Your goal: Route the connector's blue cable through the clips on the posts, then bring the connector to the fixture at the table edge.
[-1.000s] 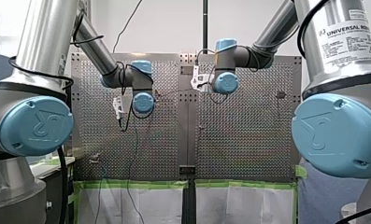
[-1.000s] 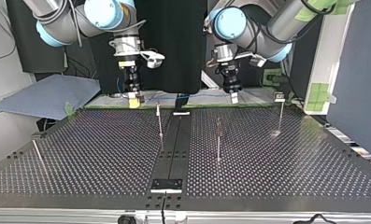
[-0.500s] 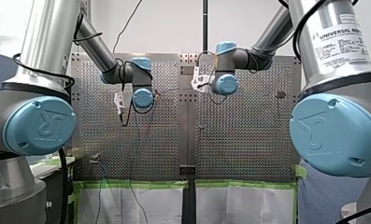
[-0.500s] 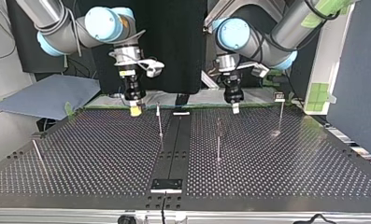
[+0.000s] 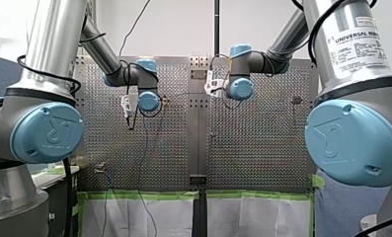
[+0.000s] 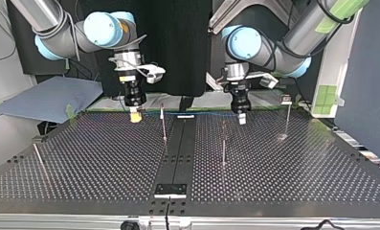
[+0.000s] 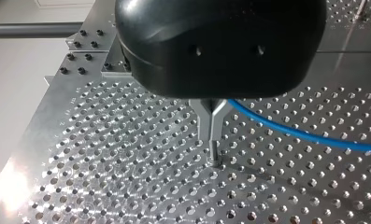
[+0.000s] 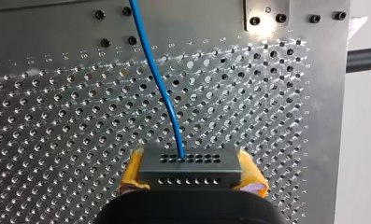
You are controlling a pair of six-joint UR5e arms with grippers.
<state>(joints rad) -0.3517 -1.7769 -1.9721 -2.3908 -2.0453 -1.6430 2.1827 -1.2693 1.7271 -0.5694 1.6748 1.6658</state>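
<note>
In the right wrist view a grey connector [image 8: 190, 171] sits between the yellow pads [image 8: 132, 170] of my right gripper [image 8: 191, 161], which is shut on it. Its blue cable [image 8: 159, 79] leaves the connector's face and runs ahead over the perforated plate. In the top view that gripper [image 6: 135, 116] hangs at the plate's far edge, left of a thin post [image 6: 163, 123]. The cable [image 6: 192, 113] stretches level to my left gripper [image 6: 241, 118]. Its metal fingers [image 7: 214, 140] are shut on the cable [image 7: 309, 136], just above the plate.
Other posts stand on the plate: a middle one [image 6: 223, 143], one with a clip on top at the far right [image 6: 287, 115], and a leaning one at the near left [image 6: 38, 160]. The fixture [image 6: 170, 190] sits on the black centre strip at the near edge.
Both grippers have come forward closer to the plate, carrying the connector and the stretched cable with them.
</note>
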